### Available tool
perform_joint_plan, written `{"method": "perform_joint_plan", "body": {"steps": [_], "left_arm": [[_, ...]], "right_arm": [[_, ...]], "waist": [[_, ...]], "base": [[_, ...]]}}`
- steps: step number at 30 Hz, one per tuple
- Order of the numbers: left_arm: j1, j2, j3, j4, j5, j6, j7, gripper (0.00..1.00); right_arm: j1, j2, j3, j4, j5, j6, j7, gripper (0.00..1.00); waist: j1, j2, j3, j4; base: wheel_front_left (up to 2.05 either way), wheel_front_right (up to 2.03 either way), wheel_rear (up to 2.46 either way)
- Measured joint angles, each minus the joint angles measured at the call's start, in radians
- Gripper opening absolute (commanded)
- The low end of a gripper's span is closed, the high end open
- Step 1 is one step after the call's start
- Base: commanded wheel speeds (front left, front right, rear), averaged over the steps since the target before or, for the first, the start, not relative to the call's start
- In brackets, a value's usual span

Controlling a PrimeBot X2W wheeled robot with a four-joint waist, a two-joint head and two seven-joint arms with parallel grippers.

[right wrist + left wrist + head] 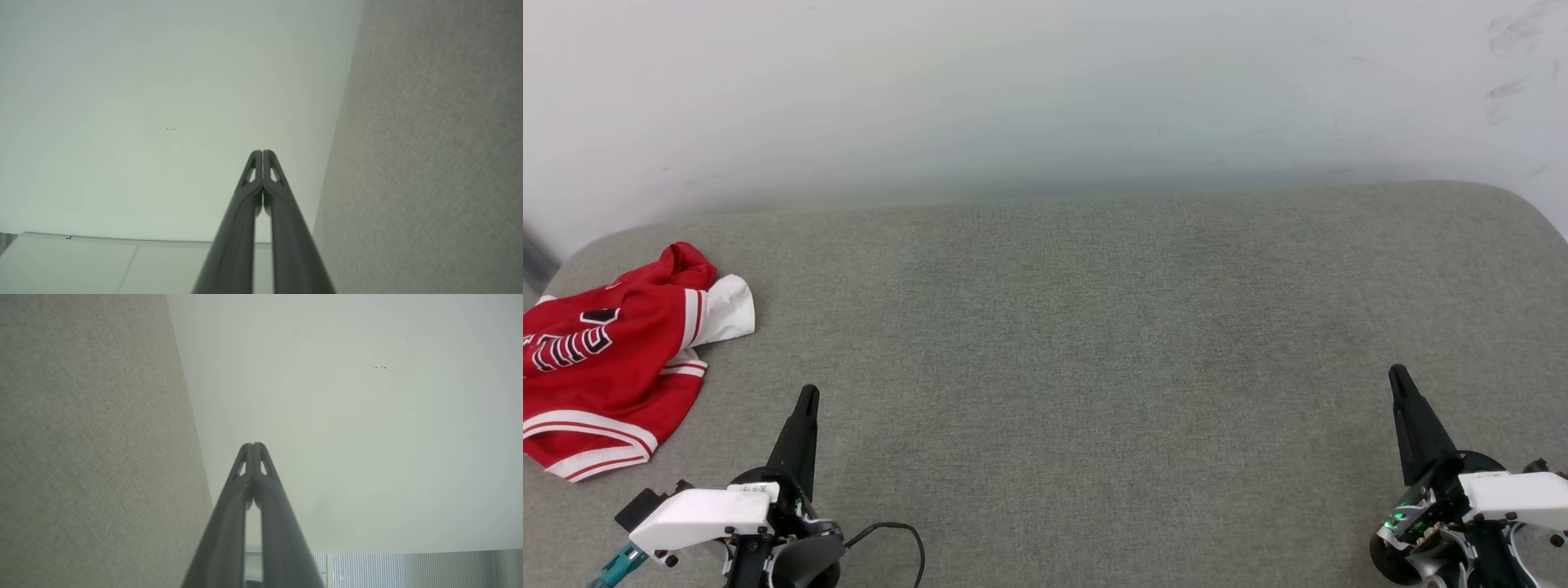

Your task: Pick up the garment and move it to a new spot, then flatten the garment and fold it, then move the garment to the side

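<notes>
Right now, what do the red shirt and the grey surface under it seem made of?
The shirt looks like soft matte cloth, likely knit: it lies crumpled in loose folds. The surface looks like coarse woven fabric, matte and flecked, with rounded, perhaps padded corners.

Looks like bare lab or test room: grey fabric-covered work surface [1094, 327] against plain scuffed white wall [1045, 90], vertical blinds [367, 571] beyond.
</notes>
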Motion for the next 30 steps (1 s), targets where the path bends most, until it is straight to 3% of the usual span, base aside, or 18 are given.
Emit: {"method": "perform_joint_plan", "body": {"steps": [6, 7, 21, 30], "left_arm": [[0.004, -0.001, -0.001, 0.008, 0.000, 0.000, 0.000, 0.00], [0.013, -0.002, -0.002, 0.017, 0.000, 0.000, 0.000, 1.00], [0.062, -0.007, -0.012, 0.020, 0.038, 0.001, -0.053, 1.00], [0.071, -0.007, 0.027, 0.010, 0.130, 0.001, -0.093, 1.00]], "right_arm": [[0.006, 0.000, 0.001, 0.008, 0.000, 0.000, 0.000, 0.00], [0.015, 0.001, 0.001, 0.017, 0.000, 0.000, 0.000, 1.00], [0.057, 0.002, 0.029, 0.032, -0.051, 0.000, -0.051, 1.00], [0.057, 0.003, 0.017, 0.019, -0.208, 0.000, -0.091, 1.00]], "waist": [[0.0000, 0.0000, 0.000, 0.000], [0.0000, 0.0000, 0.000, 0.000], [0.0000, 0.0000, 0.002, -0.002], [0.0000, 0.0000, 0.005, -0.004]], "base": [[0.00, 0.00, 0.00], [0.00, 0.00, 0.00], [0.00, 0.00, 0.00], [0.00, 0.00, 0.00]]}}
